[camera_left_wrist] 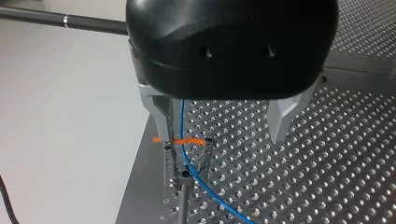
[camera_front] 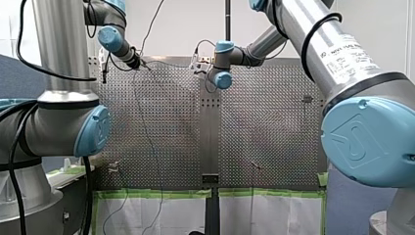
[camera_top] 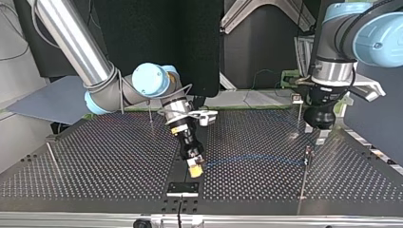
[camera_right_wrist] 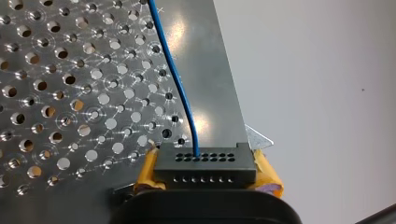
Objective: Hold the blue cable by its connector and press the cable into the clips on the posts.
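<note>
The thin blue cable point(camera_right_wrist: 180, 79) runs out of a black multi-hole connector point(camera_right_wrist: 205, 163). My right gripper point(camera_right_wrist: 205, 186) is shut on that connector with its yellow pads point(camera_right_wrist: 268, 179). In the top view, my right gripper point(camera_top: 195, 168) holds it low over the table's middle seam, and the cable point(camera_top: 247, 160) stretches toward a post point(camera_top: 307, 156). My left gripper point(camera_left_wrist: 222, 140) is open, its metal fingers point(camera_left_wrist: 161, 121) straddling a clip with an orange tab point(camera_left_wrist: 187, 141) on a post point(camera_left_wrist: 183, 196). The cable point(camera_left_wrist: 183, 121) passes down through that clip, right beside one finger.
Other thin posts stand on the perforated table point(camera_top: 95, 156): one at the back behind my left gripper point(camera_top: 298, 102), one near my right arm point(camera_top: 149, 111), one at the top view's left edge point(camera_top: 50, 152). A black bracket point(camera_top: 182, 188) sits at the seam's near edge.
</note>
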`<move>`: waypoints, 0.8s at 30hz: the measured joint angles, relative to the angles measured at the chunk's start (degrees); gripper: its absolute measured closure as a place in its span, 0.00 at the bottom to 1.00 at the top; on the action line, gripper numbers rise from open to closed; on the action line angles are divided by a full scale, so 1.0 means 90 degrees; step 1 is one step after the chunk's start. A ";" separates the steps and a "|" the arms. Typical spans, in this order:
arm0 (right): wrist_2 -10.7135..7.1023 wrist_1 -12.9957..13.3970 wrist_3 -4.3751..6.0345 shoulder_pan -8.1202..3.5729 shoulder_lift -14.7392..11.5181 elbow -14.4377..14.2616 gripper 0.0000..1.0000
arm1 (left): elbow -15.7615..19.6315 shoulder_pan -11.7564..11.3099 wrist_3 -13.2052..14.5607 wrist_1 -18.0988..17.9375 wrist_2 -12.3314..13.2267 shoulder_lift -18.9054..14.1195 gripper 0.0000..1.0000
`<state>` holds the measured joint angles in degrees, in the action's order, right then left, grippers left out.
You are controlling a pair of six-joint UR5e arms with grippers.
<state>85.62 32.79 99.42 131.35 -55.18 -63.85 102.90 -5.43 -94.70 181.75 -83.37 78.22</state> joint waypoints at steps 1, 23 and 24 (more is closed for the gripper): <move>0.0000 0.0000 0.0000 0.0000 0.0001 0.0000 1.00 | 0.0000 0.0011 0.0045 -0.0007 -0.0026 -0.0008 0.00; 0.0000 -0.0025 0.0000 0.0009 0.0002 -0.0005 1.00 | 0.0000 0.0099 0.1216 -0.0150 -0.0095 -0.0037 0.00; 0.0000 -0.0027 0.0000 0.0012 0.0002 -0.0008 1.00 | 0.0000 0.0103 0.1264 -0.0149 -0.0095 -0.0038 0.00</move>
<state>85.62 32.55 99.42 131.47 -55.17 -63.92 102.90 -4.50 -83.33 180.41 -84.23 77.87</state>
